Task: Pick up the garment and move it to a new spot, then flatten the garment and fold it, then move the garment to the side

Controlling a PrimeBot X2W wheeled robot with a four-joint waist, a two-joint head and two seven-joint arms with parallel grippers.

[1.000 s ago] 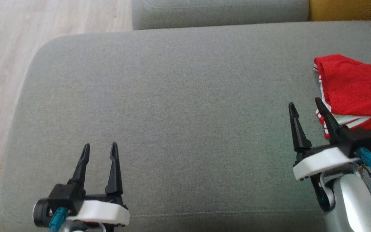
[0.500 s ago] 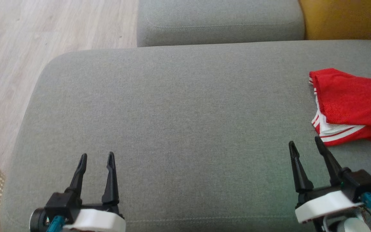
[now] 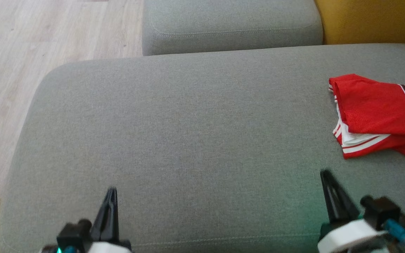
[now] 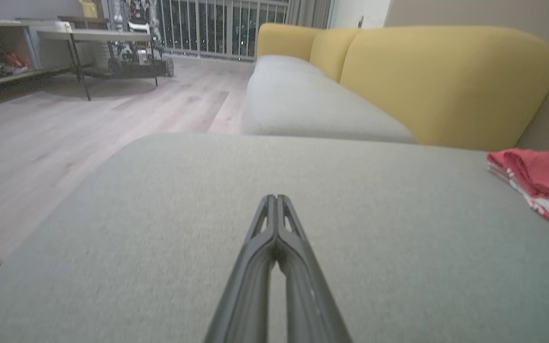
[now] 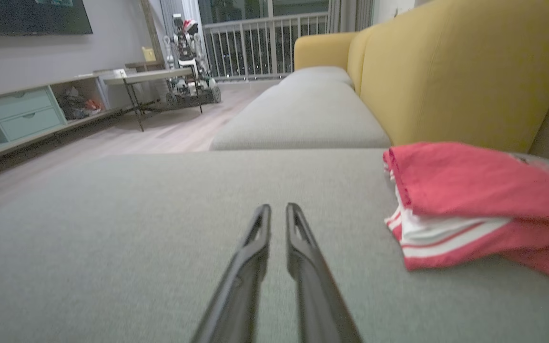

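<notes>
**Left claw** (image 4: pixel 274 197): fingers pressed together, nothing between them, low over the bare grey sofa cushion (image 3: pixel 188 123).

**Right claw** (image 5: pixel 277 207): narrow, with a slim gap between the fingers and nothing held. It points along the cushion.

**Garment** (image 3: pixel 374 112): red jersey with white trim, folded into a compact stack. It lies toward the right end of the cushion, in front of the yellow backrest (image 5: pixel 446 71). It is near the right claw but touches neither claw.

**Stage, as we judge it:** fold made and garment set aside, so the task is at or near its end.

**Hazards we note:**
- The stack runs out of the head view on the right, so we cannot tell how close it lies to the cushion's end.
- If the right arm swept past, it could catch the white-striped lower layers that stick out. That could drag the fold open or push the stack off.
</notes>
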